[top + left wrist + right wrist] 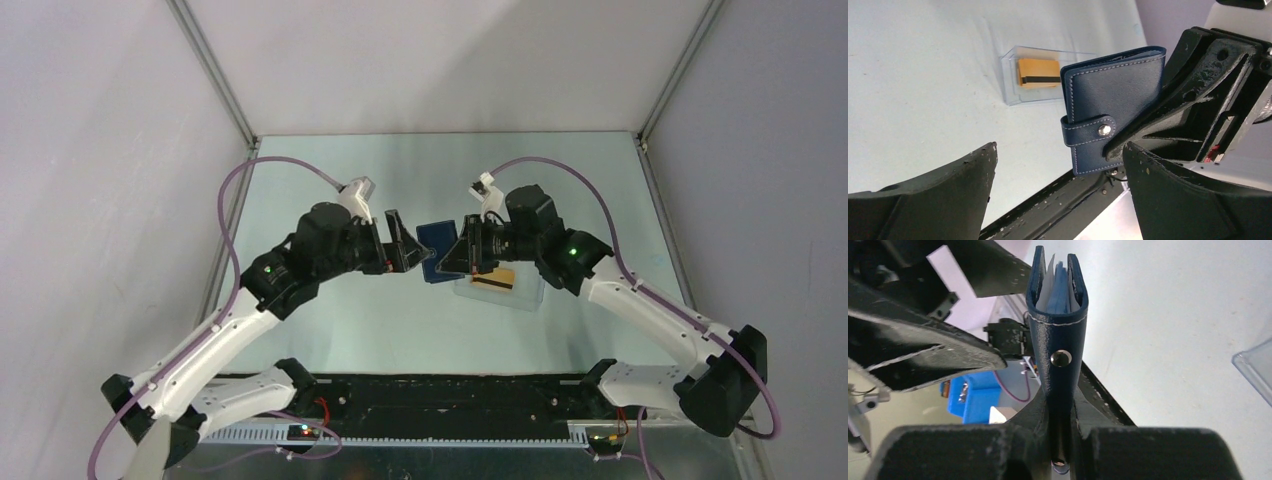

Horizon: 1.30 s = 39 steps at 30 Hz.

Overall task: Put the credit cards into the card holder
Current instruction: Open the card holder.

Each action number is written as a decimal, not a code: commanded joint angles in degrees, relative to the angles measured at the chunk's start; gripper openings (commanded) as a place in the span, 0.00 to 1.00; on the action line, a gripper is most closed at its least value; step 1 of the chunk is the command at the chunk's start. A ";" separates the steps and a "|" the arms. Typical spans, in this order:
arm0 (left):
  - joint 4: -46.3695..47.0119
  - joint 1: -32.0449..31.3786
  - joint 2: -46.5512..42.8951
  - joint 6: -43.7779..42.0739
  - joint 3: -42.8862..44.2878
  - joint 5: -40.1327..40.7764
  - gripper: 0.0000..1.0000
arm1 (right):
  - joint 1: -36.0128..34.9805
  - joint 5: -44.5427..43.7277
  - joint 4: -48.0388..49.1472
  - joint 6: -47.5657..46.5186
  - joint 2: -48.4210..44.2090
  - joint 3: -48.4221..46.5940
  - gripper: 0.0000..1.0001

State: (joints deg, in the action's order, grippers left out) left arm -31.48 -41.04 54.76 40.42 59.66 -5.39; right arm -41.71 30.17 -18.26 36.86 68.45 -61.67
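My right gripper (462, 255) is shut on the dark navy card holder (438, 250) and holds it above the table, upright on its edge. In the right wrist view the card holder (1058, 330) is pinched between my jaws (1063, 415), lighter blue inner slots showing at its top. In the left wrist view its snap tab is fastened over the card holder (1113, 115). My left gripper (405, 250) is open and empty just left of it, also in the left wrist view (1060, 170). The gold-tan credit cards (495, 280) lie stacked, dark stripe showing (1038, 73).
The cards lie in a clear plastic tray (1008, 95) on the table under my right gripper; its corner shows in the right wrist view (1255, 370). A black rail (440, 395) runs along the near table edge. Frame posts stand at the back corners.
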 commanded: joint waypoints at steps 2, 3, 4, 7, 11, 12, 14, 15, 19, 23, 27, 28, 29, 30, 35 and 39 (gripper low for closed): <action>-3.83 -3.09 2.66 -2.83 4.29 9.20 1.00 | -1.99 -9.78 -6.04 -4.09 0.63 -4.17 0.00; -4.22 -3.57 4.02 -2.82 4.98 9.66 1.00 | -2.30 -10.51 -6.06 -4.02 0.79 -4.23 0.00; -4.38 -4.46 4.78 -2.77 5.35 10.19 1.00 | -2.40 -10.80 -6.21 -4.00 0.89 -4.28 0.00; -5.12 -6.13 8.73 -2.90 7.17 10.93 1.00 | -2.93 -11.86 -7.44 -4.49 1.78 -5.15 0.00; -5.20 -7.67 11.58 -2.49 7.77 12.37 1.00 | -3.14 -12.37 -8.36 -4.82 2.14 -5.52 0.00; -5.24 -7.71 12.03 -2.43 7.61 12.93 1.00 | -3.25 -12.41 -8.41 -4.84 2.14 -5.53 0.00; -5.22 -7.74 12.12 -2.02 7.06 14.10 0.99 | -3.28 -12.35 -8.46 -4.87 2.13 -5.51 0.00; -5.28 -7.79 12.03 -1.67 6.79 15.17 0.96 | -3.24 -12.30 -8.41 -4.98 2.18 -5.49 0.00; -5.36 -7.75 11.09 -0.57 4.91 18.77 0.79 | -3.56 -10.62 -7.73 -5.50 2.34 -5.50 0.00; -6.42 -7.74 10.50 0.30 3.05 22.79 0.61 | -4.21 -9.59 -7.15 -5.76 2.59 -5.50 0.00; -10.87 -7.74 10.83 2.12 2.23 28.01 0.50 | -4.24 -10.05 -7.39 -5.79 2.28 -5.52 0.00; -12.48 -7.74 10.92 2.88 1.91 28.87 0.49 | -4.25 -10.33 -7.44 -5.91 2.06 -5.49 0.00; -13.31 -7.68 10.95 3.29 1.80 30.51 0.48 | -4.25 -10.45 -7.48 -5.92 1.96 -5.53 0.00; -14.82 -7.53 11.04 4.03 1.45 31.09 0.48 | -4.25 -10.61 -7.57 -5.97 1.85 -5.49 0.00; -17.99 -4.43 11.01 6.23 -1.34 31.33 0.48 | -4.21 -10.48 -8.01 -6.39 1.70 -5.52 0.00; -17.59 -1.02 9.29 6.16 -2.93 27.94 0.48 | -4.14 -10.25 -8.36 -6.73 1.78 -5.50 0.00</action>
State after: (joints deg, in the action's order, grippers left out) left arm -46.76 -44.05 66.04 45.30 56.75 20.88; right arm -45.69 18.94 -26.48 31.31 71.77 -64.42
